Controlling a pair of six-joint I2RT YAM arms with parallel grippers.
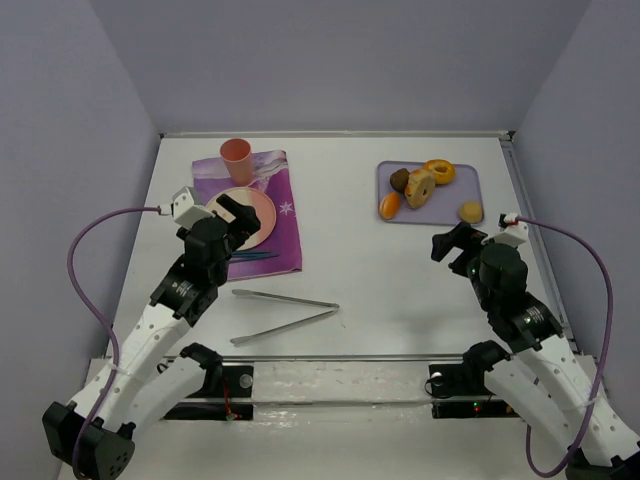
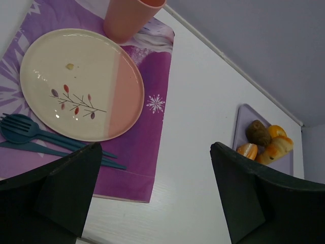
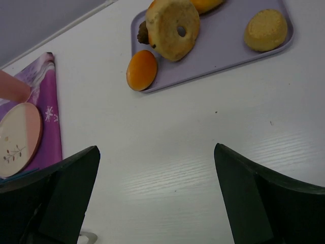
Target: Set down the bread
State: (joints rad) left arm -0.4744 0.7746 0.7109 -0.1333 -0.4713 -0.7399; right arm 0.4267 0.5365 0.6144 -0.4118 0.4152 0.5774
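A lavender tray (image 1: 455,190) at the back right holds several breads: a pale bagel (image 1: 420,187), a glazed ring (image 1: 438,171), an orange bun (image 1: 390,205), a dark roll (image 1: 399,180) and a round yellow bun (image 1: 470,212). The right wrist view shows the tray (image 3: 223,46), the bagel (image 3: 172,28), the orange bun (image 3: 141,69) and the yellow bun (image 3: 266,29). A cream and pink plate (image 1: 262,215), bare but for a crumb (image 2: 81,84), lies on a purple mat (image 1: 285,225). My left gripper (image 1: 238,213) hovers open over the plate's near edge (image 2: 155,147). My right gripper (image 1: 452,243) is open and empty, just in front of the tray (image 3: 155,147).
A pink cup (image 1: 236,155) stands behind the plate (image 2: 129,18). A teal fork and knife (image 1: 250,256) lie on the mat's near edge (image 2: 20,129). Metal tongs (image 1: 285,312) lie on the table between the arms. Walls enclose the table on three sides.
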